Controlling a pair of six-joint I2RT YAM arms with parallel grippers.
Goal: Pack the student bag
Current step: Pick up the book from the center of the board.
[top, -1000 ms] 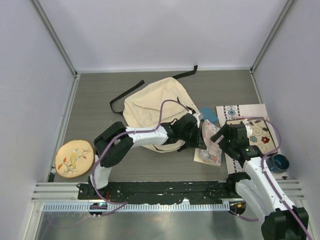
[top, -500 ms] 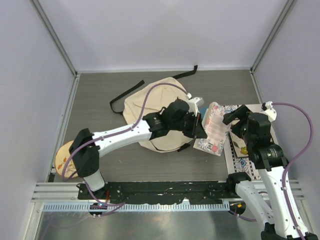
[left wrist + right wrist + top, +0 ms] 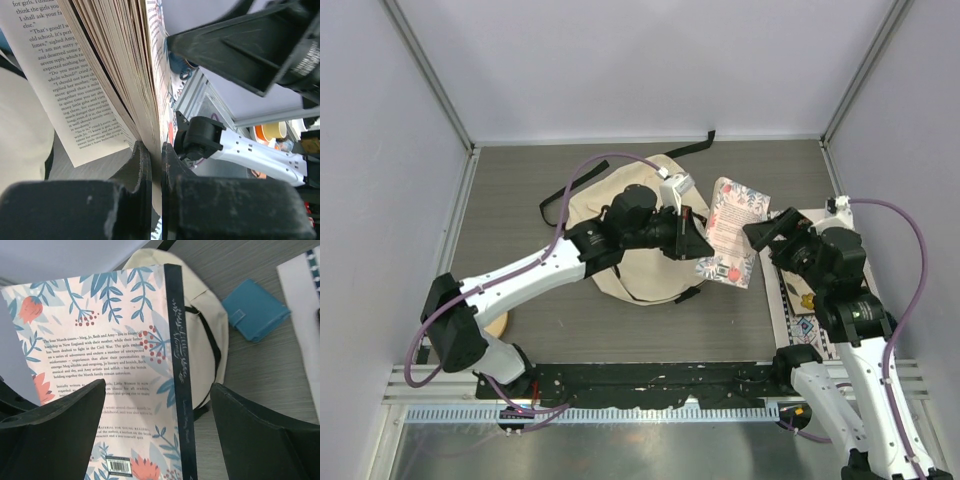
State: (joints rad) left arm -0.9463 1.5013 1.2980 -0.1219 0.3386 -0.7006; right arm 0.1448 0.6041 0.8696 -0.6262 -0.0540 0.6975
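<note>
1. The left gripper (image 3: 703, 243) is clenched on one edge of a floral paperback book (image 3: 728, 228) and holds it off the desk (image 3: 520, 190). Loose pages fan out above its fingers (image 3: 142, 165).
2. The right gripper (image 3: 765, 232) is spread wide and grasps nothing. The book's back cover and spine sit straight ahead of its gap, apparently untouched.
3. The student bag (image 3: 640, 283) lies flat under and behind the left gripper. From the right gripper it is beyond the book, so the left arm is nearer. The book's long axis runs away from the arm bases, alongside the bag's right edge. The bag's opening cannot be seen.
4. A blue wallet (image 3: 255, 310) lies beside the bag, ahead of the right gripper and to its right.
5. A second ago the book sagged low at the bag's near corner, and the right gripper hung lower and nearer the bases. Both have since risen and moved farther out.
</note>
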